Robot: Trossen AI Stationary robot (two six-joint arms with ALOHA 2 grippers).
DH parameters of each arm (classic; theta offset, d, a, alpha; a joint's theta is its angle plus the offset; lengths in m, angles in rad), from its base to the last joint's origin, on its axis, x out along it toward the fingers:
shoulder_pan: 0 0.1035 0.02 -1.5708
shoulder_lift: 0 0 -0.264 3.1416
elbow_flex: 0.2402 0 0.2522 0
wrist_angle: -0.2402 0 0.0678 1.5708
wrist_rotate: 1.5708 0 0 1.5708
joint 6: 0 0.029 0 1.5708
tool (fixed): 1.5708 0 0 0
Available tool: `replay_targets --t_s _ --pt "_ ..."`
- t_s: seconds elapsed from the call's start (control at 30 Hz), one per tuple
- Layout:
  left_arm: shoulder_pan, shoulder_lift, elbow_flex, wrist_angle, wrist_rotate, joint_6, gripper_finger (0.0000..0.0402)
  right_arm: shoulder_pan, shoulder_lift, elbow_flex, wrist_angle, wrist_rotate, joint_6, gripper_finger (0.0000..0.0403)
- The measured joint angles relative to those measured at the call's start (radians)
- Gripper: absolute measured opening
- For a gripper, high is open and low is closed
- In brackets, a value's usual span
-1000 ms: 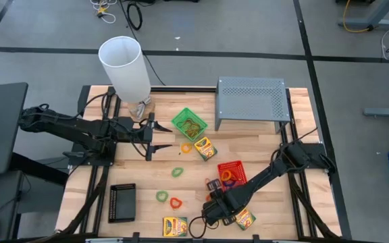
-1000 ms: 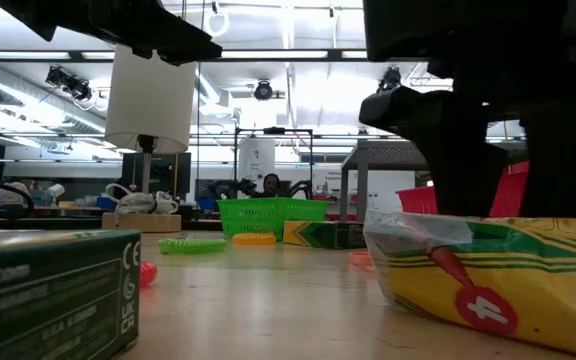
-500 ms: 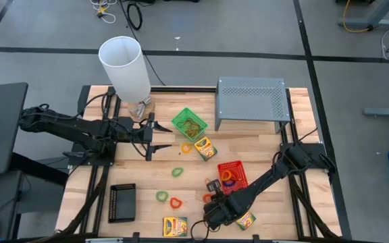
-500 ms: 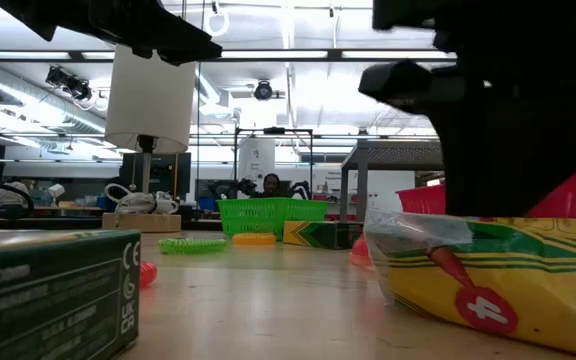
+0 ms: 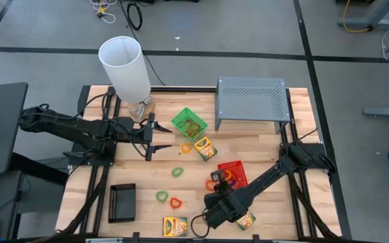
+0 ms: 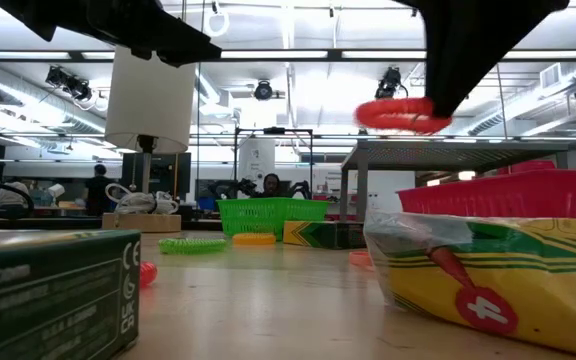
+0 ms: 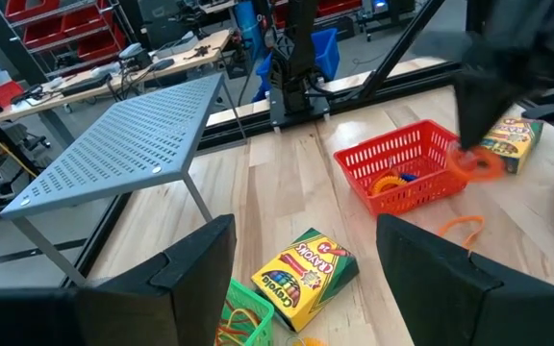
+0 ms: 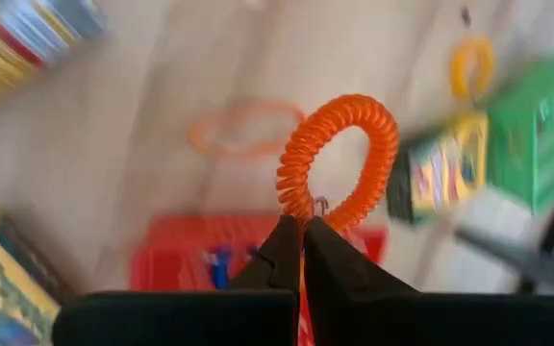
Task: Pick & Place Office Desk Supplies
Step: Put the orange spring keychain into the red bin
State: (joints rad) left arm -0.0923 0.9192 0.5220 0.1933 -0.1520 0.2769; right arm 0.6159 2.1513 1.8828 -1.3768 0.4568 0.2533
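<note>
Jaws, right gripper [image 8: 302, 231]: we see them clenched on an orange coil band [image 8: 339, 159], pinching its lower edge; the loop stands clear above the fingertips.
Jaws, left gripper [image 5: 151, 136]: we see the two fingers spread apart, grasping nothing.
Orange coil band: lifted off the wood, in the air at about 9 o'clock of the red tray [image 5: 236, 171], just beside its rim in the high view.
Right gripper, place: near the table's front edge, at roughly 5 o'clock from the table centre.
Left gripper, place: at about 10 o'clock from the centre, pointing toward the green tray [image 5: 190, 123].
Crayon boxes: one [image 5: 205, 148] at 5 o'clock of the green tray, one [image 5: 175, 226] at the front edge, one [image 5: 246, 219] beside the right arm.
Black tray [image 5: 121, 202]: at 8 o'clock, apart from the rest.
Loose loops: we see a green one [image 5: 162, 196] and a red one [image 5: 175, 202] side by side.
</note>
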Motion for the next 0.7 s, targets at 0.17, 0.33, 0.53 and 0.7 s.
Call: replay_targets --t_s 0.17,0.33,0.53,0.7 --pt "0.000 0.000 0.000 -0.002 0.008 0.000 0.0256 -0.008 -0.001 0.005 -0.194 -0.094 0.148 0.0002" --pt "0.000 0.000 0.000 -0.002 0.026 0.000 0.0256 -0.019 -0.006 -0.062 -0.134 -0.226 0.158 0.0002" --pt "0.000 0.000 0.000 -0.003 0.033 0.000 0.0256 -0.037 -0.006 -0.190 -0.051 -0.322 0.153 0.0005" --pt "0.000 0.000 0.000 -0.002 0.034 -0.001 0.0256 -0.047 -0.005 -0.241 -0.020 -0.321 0.168 0.0046"
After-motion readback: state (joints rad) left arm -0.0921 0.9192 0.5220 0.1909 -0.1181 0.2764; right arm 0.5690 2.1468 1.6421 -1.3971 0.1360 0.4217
